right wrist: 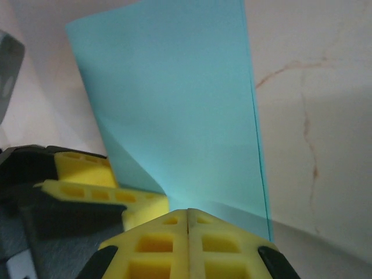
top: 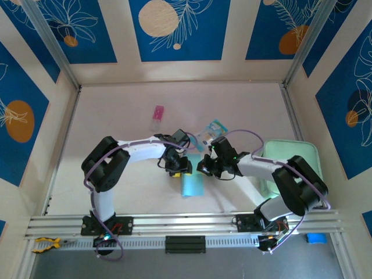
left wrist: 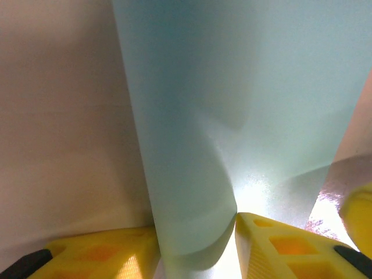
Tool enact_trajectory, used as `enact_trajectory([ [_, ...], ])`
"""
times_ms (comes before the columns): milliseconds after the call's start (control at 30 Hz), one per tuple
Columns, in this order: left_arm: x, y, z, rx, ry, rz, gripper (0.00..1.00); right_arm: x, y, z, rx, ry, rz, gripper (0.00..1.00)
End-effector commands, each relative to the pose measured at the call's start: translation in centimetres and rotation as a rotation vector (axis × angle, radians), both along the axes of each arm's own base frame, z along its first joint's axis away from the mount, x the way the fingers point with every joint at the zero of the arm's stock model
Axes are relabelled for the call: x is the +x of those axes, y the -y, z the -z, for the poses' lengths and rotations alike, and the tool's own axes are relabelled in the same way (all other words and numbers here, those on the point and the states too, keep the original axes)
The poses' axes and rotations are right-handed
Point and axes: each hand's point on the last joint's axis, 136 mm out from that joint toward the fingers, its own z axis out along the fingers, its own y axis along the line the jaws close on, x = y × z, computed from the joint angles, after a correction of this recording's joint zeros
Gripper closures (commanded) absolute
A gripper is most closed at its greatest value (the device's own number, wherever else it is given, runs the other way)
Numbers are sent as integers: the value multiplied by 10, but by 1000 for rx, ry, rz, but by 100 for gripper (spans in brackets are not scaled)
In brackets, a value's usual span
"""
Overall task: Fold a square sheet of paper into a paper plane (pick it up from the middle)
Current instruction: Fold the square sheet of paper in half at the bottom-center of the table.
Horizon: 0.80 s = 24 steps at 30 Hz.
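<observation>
Top external view: sheet (top: pixel 193 186) is sitting on the table (top: pixel 116 128), towards its near edge, between both grippers. Right gripper (right wrist: pixel 187 214) is at the sheet's edge, jaws fully together. Left gripper (left wrist: pixel 196 247) is standing half apart, a curled fold filling the gap and touching both fingers (left wrist: pixel 279 247). Handling, judged: featherlight, limp, easily creased, likely tearing if tugged; best gripped gently mid-sheet.

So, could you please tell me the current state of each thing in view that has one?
square sheet of paper: folded narrow, one end curled up.
left gripper: jaws apart, that curl between them; grip unclear.
right gripper: shut, tips at the sheet's edge.
printed packet: lying on the table, apart from both grippers.
pink item: lying on the table, apart from the arms.
</observation>
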Motion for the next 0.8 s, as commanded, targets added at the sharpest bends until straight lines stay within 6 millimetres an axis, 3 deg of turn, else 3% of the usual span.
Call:
enact_trajectory([
  [0,2,-40,50,212,22,-1,54,3,-13,-1,19,7,-43,100],
  [100,2,-39,50,211,19,2,54,-2,-12,15,0,-27,-58,100],
  [200,2,-39,50,206,21,3,54,-18,2,39,-86,-95,-83,100],
  [333,3,-34,43,171,34,1,54,-33,16,57,-120,-130,-93,100],
  [467,8,-27,23,101,87,-12,51,-33,20,57,-107,-137,-109,100],
  [633,18,-27,-18,20,207,-41,46,-32,20,54,-102,-134,-125,100],
  [767,19,-26,-30,-11,231,-46,45,-33,20,54,-102,-138,-119,100],
])
